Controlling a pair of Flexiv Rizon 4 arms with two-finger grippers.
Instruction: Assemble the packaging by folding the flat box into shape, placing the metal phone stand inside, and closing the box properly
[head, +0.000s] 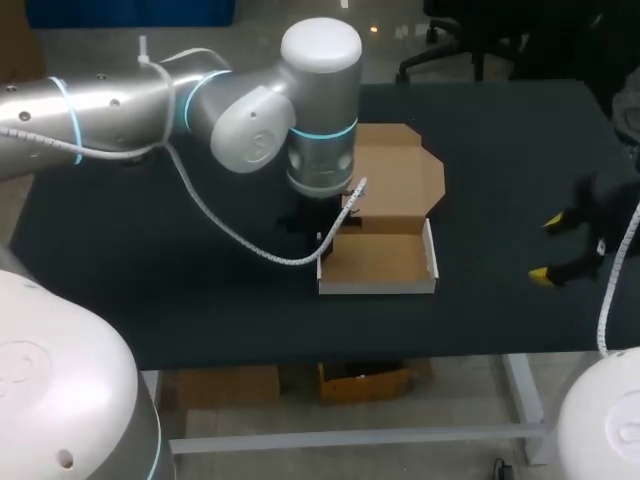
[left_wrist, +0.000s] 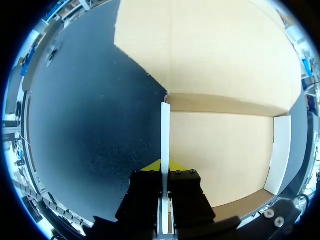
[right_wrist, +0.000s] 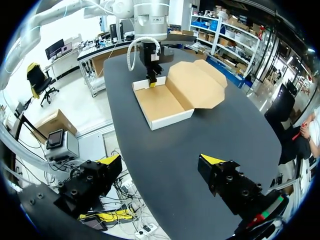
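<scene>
While the left fingers (left_wrist: 154, 166) pinched the left wall (left_wrist: 165, 135) of the box (head: 378, 262) and the right fingers (right_wrist: 213, 160) stood wide open, folding was judged partial: lid (head: 395, 180) open, stand not yet inside.

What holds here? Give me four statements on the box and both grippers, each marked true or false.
1. The left gripper pinches the side wall of the box between its fingers. True.
2. The lid is folded shut over the box. False: it lies open behind it.
3. The right gripper is shut on the box's front wall. False: it is open and empty, apart from the box.
4. Nothing lies inside the box. True.
</scene>
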